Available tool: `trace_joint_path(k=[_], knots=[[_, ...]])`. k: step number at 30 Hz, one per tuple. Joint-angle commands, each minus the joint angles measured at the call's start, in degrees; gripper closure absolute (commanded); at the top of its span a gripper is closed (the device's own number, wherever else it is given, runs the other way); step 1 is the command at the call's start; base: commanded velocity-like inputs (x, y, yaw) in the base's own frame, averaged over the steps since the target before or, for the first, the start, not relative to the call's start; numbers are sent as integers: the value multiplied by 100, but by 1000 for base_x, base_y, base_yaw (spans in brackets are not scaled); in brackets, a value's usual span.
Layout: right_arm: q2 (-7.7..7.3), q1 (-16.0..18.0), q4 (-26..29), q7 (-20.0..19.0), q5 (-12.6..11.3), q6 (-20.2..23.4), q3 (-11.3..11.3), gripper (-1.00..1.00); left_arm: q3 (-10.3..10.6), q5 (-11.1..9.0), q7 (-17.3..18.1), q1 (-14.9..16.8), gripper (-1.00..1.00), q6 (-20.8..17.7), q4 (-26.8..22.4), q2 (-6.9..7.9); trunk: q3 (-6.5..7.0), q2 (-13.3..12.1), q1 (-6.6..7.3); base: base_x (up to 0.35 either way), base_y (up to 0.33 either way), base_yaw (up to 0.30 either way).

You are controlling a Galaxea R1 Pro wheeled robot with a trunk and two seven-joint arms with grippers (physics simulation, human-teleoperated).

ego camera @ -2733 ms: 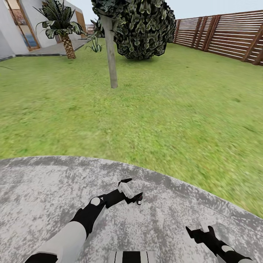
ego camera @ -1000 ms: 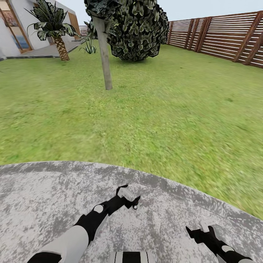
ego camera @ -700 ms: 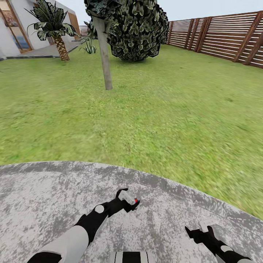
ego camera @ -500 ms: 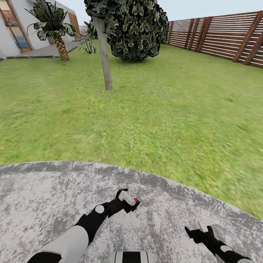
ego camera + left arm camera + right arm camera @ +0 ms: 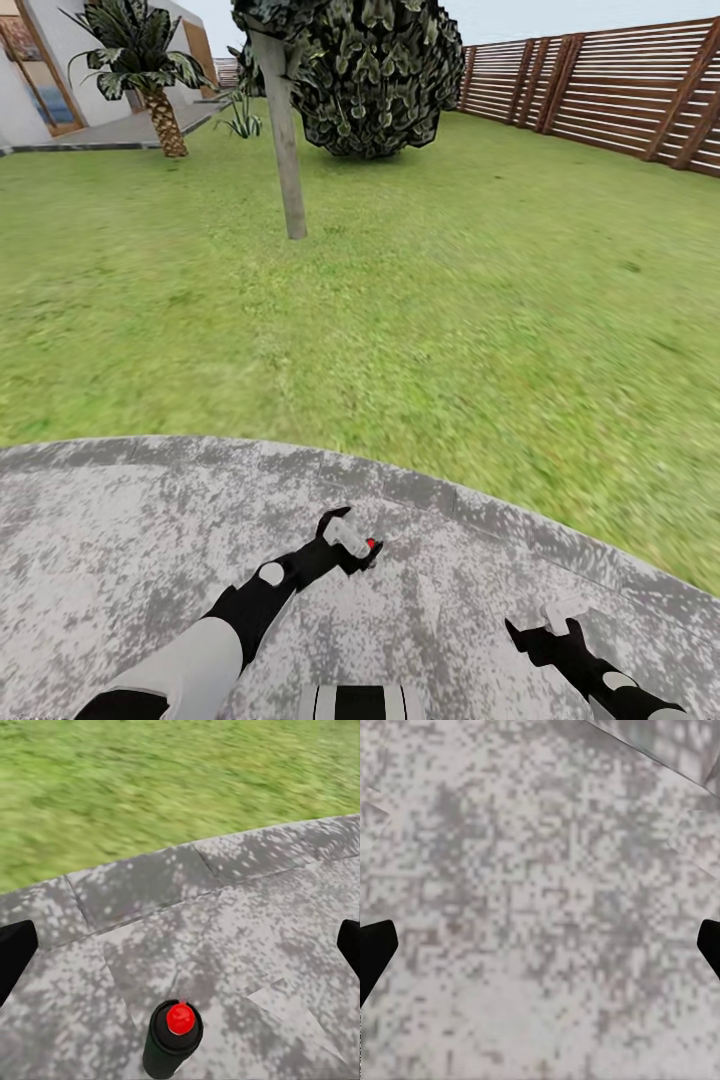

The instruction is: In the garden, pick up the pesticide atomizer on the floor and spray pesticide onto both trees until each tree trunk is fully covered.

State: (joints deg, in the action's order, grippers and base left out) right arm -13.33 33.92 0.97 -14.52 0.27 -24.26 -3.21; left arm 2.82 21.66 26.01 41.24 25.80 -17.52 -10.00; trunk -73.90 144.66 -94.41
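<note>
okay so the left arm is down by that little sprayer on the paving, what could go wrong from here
1. In the left wrist view the pesticide atomizer stands upright, beyond the left tool's wide-spread fingertips. Closing now would likely miss it.
2. It looks small and narrow-based, so a finger nudge could tip it over on the stone paving.
3. The nearest tree trunk stands far across the lawn, so a weak grip could drop it on the way.

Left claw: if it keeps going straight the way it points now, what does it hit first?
Probably the grey paving: the pesticide atomizer stands red-topped on it, below the line of the left claw. Depth is unclear.
</note>
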Motion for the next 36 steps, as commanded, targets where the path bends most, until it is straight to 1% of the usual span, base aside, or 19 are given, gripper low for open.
trace_joint_path(k=[1, 2, 3, 4, 7, 10, 36], knots=[[25, 0, 0, 22, 0, 0, -1, -100, -3, 2, -132, -1, -100, 139, 4, 0, -10, 0, 0, 0, 0, 0], [55, 0, 0, 76, 0, 0, -2, -100, -5, 4, -192, -1, -100, 210, 6, 0, -19, 0, 0, 0, 0, 0], [78, 0, -2, 157, 0, 3, -3, -100, -7, 5, -311, 1, -100, 459, 9, 0, -29, 0, 0, 0, 0, 0], [98, 0, -4, 242, 0, 5, -3, -100, -6, 5, -355, 0, -100, 626, 11, 0, -38, 0, 0, 0, 0, 0], [149, 0, -12, 344, 0, 7, -3, -100, 0, 5, -404, -1, -100, 841, 12, 0, -67, 0, 0, 0, 0, 0], [177, 0, -16, 392, 0, 8, -4, -100, -11, 5, -425, -1, -100, 950, 12, 0, -96, 0, 0, 0, 0, 0], [190, 0, -26, 415, 8, 13, -3, -100, 7, -12, -423, -1, -100, 1007, 20, 0, -344, 0, 0, 0, 0, 0]])
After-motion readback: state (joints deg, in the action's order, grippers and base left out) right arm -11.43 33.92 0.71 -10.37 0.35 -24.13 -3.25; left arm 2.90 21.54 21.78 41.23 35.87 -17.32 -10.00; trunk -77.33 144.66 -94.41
